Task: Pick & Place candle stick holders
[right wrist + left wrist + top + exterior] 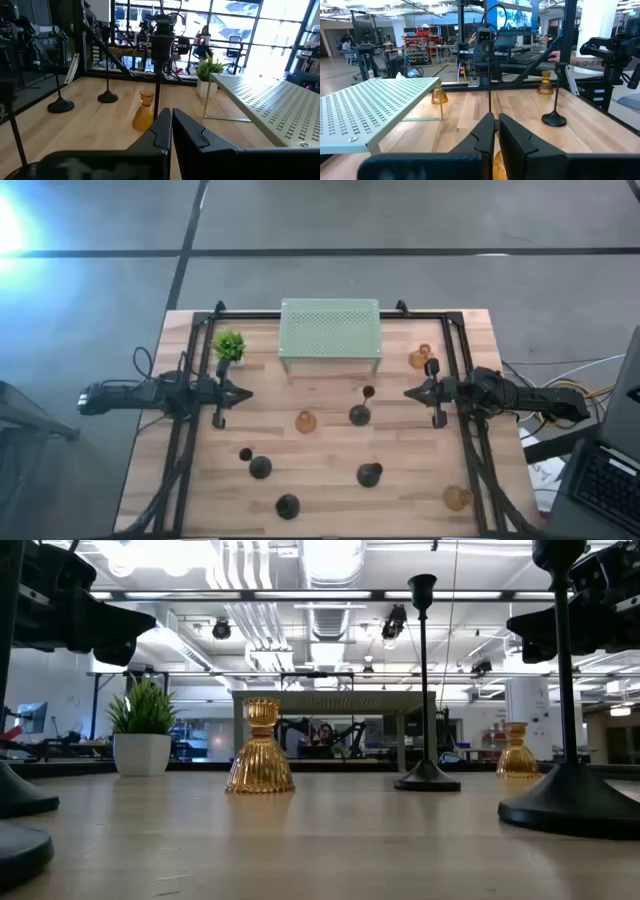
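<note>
Holders are scattered over the surface (330, 455): an amber holder (306, 421) sits mid-surface, a black holder (360, 415) just right of it. Three more black holders stand nearer the front: (260, 468), (288, 505) and (370, 474). A second amber one (458, 498) is at the front right corner, a third (418, 359) near the right end of the green stand (330, 330). The left tool (240, 392) is stretched level from the left edge, pointing inward, fingers (482, 137) pressed together, holding nothing. The right tool (410, 393) mirrors it from the right edge, also level, fingers (186, 131) closed and empty. A plant (229, 346) stands beside the stand's left end.
</note>
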Action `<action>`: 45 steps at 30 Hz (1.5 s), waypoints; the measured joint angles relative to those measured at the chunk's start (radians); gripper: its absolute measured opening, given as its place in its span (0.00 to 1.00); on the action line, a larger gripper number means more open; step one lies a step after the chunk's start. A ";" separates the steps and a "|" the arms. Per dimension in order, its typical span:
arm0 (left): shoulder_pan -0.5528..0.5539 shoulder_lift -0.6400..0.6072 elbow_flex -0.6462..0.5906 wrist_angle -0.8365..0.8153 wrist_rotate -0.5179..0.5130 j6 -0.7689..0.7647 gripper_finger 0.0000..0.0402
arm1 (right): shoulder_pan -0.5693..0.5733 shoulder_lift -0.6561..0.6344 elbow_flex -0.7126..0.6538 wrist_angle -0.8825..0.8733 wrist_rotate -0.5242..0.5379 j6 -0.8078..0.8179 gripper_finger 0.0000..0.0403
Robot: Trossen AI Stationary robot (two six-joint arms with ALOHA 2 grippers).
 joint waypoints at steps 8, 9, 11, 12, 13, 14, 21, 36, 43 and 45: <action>0.000 0.000 0.000 0.000 0.000 0.000 0.07 | 0.000 0.000 0.000 0.000 0.000 0.000 0.02; 0.000 0.000 0.000 0.000 0.000 0.000 0.07 | 0.000 0.000 0.000 0.000 0.000 0.000 0.02; 0.000 0.000 0.000 0.000 0.000 0.000 0.07 | 0.000 0.000 0.000 0.000 0.000 0.000 0.02; 0.000 0.000 0.000 0.000 0.000 0.000 0.07 | 0.000 0.000 0.000 0.000 0.000 0.000 0.02; 0.000 0.000 0.000 0.000 0.000 0.000 0.07 | 0.000 0.000 0.000 0.000 0.000 0.000 0.02; 0.000 0.000 0.000 0.000 0.000 0.000 0.07 | 0.000 0.000 0.000 0.000 0.000 0.000 0.02; 0.000 0.000 0.000 0.000 0.000 0.000 0.07 | 0.000 0.000 0.000 0.000 0.000 0.000 0.02; 0.000 0.000 0.000 0.000 0.000 0.000 0.07 | 0.000 0.000 0.000 0.000 0.000 0.000 0.02; 0.000 0.000 0.000 0.000 0.000 0.000 0.07 | 0.000 0.000 0.000 0.009 0.045 -0.269 0.02; 0.000 0.000 0.000 0.000 0.000 0.000 0.07 | 0.000 0.000 0.000 0.018 0.045 -0.337 0.02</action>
